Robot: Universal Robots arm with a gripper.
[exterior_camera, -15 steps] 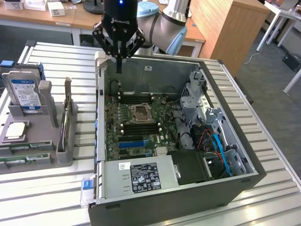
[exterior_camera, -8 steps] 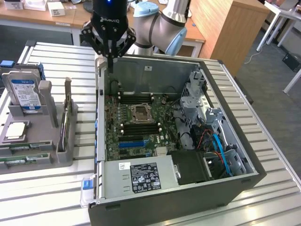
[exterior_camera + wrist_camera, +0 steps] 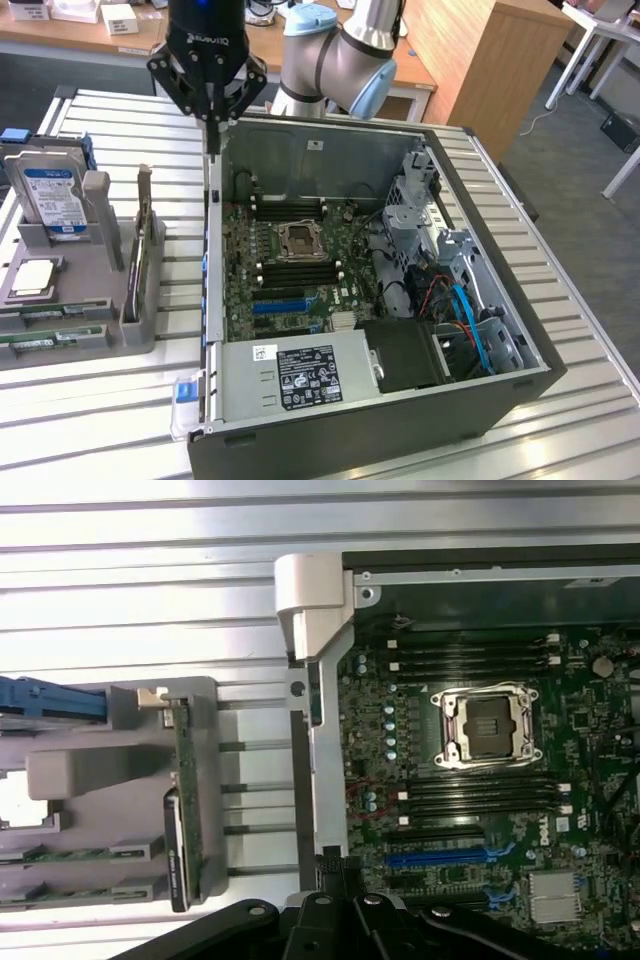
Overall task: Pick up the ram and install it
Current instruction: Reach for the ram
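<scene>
Grey holder (image 3: pixel 135 325) sits on the metal table (image 3: pixel 100 420) at the exterior view's left. The green ram (image 3: pixel 50 338) (image 3: pixel 70 855) lies flat in the holder, just below the chip. Next comes the black gripper (image 3: pixel 212 125) (image 3: pixel 335 875). It hangs over the left wall of the open computer case (image 3: pixel 400 420), well apart from the ram. Its fingers look pinched together and hold nothing. Inside the case, long black slots (image 3: pixel 290 210) run beside a square socket (image 3: pixel 300 240).

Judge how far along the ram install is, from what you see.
Nothing looks done yet: the ram lies in the tray, and the memory slots look empty. The hand hovers above the case wall. Pick-up and fitting are both left.
</scene>
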